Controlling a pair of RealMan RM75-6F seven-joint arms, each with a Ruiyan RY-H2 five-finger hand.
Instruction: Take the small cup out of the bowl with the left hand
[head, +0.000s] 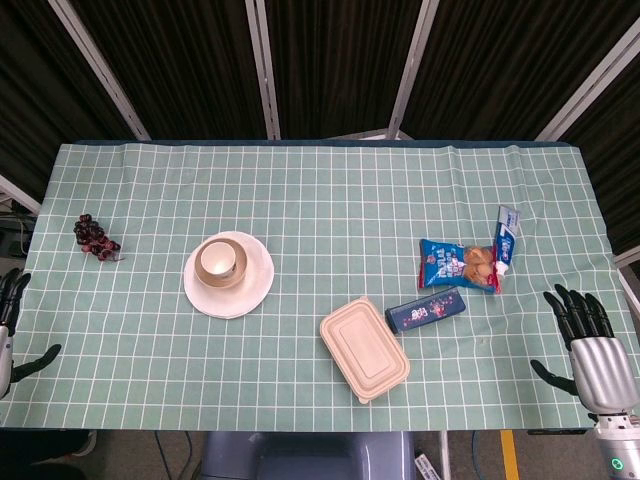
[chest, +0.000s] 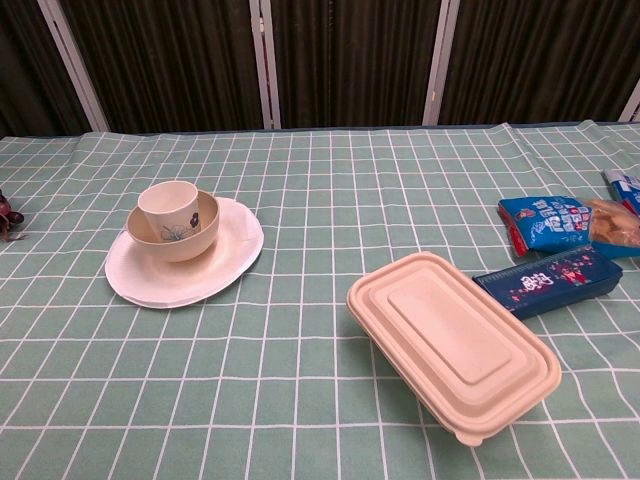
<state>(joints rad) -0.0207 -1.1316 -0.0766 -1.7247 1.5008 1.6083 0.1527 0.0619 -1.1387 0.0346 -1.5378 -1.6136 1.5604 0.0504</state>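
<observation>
A small cream cup (chest: 170, 206) stands upright inside a tan bowl (chest: 193, 238), and the bowl sits on a white plate (chest: 220, 268). From above, the cup (head: 217, 260), bowl (head: 233, 274) and plate (head: 256, 284) lie left of the table's centre. My left hand (head: 12, 320) shows only partly at the far left edge, fingers spread, well away from the bowl and holding nothing. At the far right edge my right hand (head: 585, 340) is open too, empty. Neither hand appears in the chest view.
A beige lidded food box (head: 364, 348) lies near the front centre. Right of it are a dark blue flat box (head: 426, 310), a blue snack bag (head: 455, 264) and a toothpaste tube (head: 507, 236). A dark red grape bunch (head: 95, 236) sits at the left.
</observation>
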